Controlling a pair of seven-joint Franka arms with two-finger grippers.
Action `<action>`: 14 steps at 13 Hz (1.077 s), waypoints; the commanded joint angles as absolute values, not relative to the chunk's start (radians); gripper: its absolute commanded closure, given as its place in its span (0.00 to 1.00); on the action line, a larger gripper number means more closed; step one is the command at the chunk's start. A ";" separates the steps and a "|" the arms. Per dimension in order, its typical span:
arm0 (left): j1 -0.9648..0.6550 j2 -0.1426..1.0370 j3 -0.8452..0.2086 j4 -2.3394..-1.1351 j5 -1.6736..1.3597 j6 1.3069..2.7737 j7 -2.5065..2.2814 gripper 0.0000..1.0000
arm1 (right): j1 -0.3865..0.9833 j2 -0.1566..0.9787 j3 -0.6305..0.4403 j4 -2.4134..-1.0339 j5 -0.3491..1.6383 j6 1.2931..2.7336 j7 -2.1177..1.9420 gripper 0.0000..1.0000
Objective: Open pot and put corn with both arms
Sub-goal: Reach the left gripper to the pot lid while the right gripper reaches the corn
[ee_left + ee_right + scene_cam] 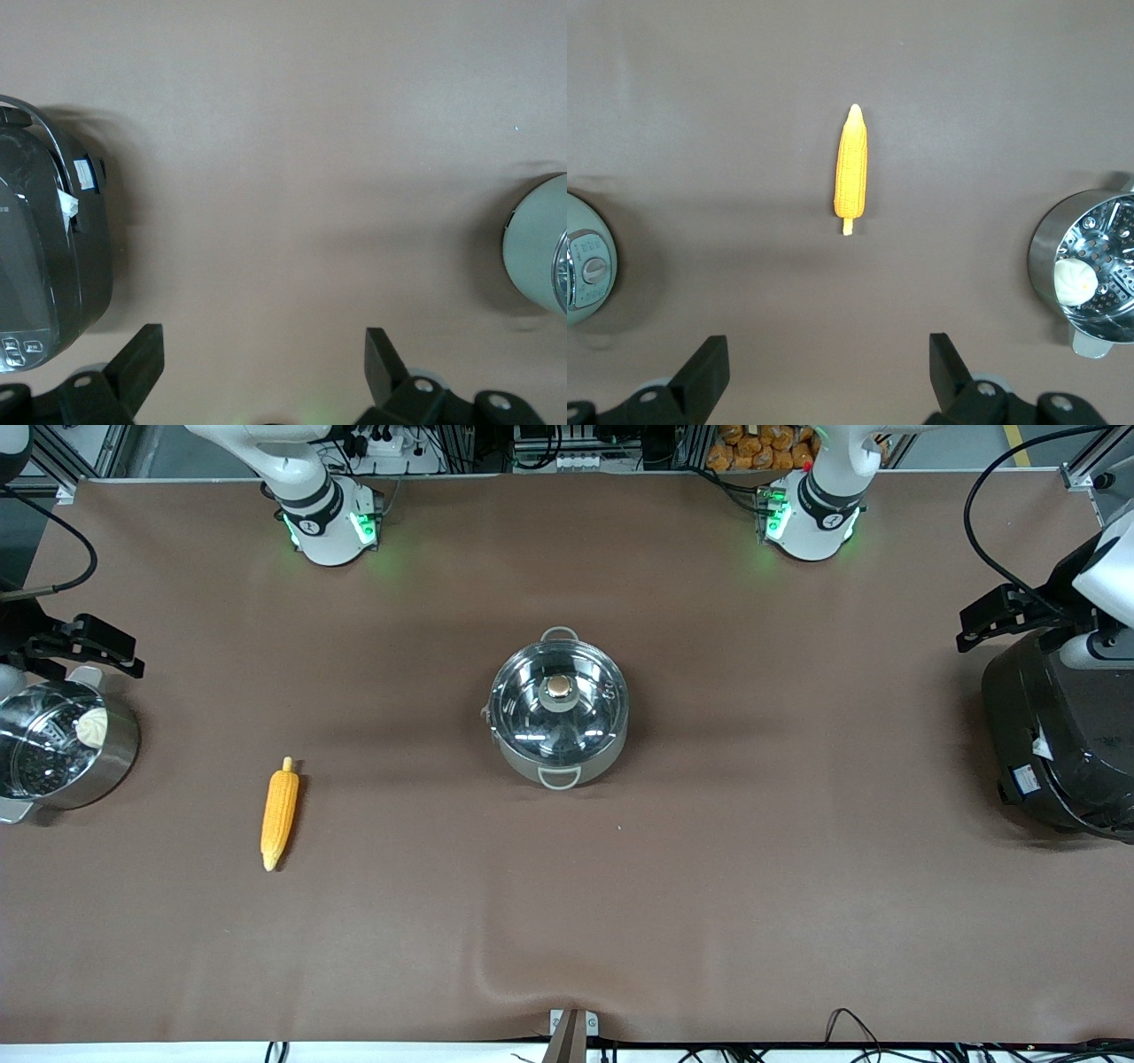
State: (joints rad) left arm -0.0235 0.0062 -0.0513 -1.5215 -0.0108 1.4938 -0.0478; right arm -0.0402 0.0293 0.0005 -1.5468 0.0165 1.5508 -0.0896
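Observation:
The pot (pixel 558 722) stands mid-table with its glass lid and copper knob (pixel 558 685) on it. Its edge also shows in the left wrist view (pixel 539 257) and the right wrist view (pixel 585 270). The corn (pixel 280 815) lies flat on the table toward the right arm's end, nearer the front camera than the pot; it also shows in the right wrist view (pixel 851 168). My right gripper (pixel 106 651) (pixel 828 372) hangs open and empty above the steamer pot. My left gripper (pixel 988 615) (pixel 263 367) hangs open and empty above the rice cooker.
A steel steamer pot (pixel 53 748) (pixel 1090 266) with a bun in its insert stands at the right arm's end. A big black rice cooker (pixel 1059 735) (pixel 44 257) stands at the left arm's end. A brown mat (pixel 709 868) covers the table.

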 commanded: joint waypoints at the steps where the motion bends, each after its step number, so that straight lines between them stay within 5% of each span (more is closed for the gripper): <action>1: -0.020 0.005 -0.054 -1.509 -0.017 1.493 -0.066 0.00 | -0.057 0.014 0.015 -1.552 0.021 1.542 -0.078 0.00; 8: -0.041 0.018 -0.080 -1.490 0.012 1.488 -0.066 0.00 | -0.061 0.028 0.012 -1.555 0.021 1.540 -0.092 0.00; 14: -0.077 0.092 -0.248 -1.479 -0.031 1.531 -0.366 0.00 | -0.045 0.118 0.014 -1.609 0.023 1.607 -0.100 0.00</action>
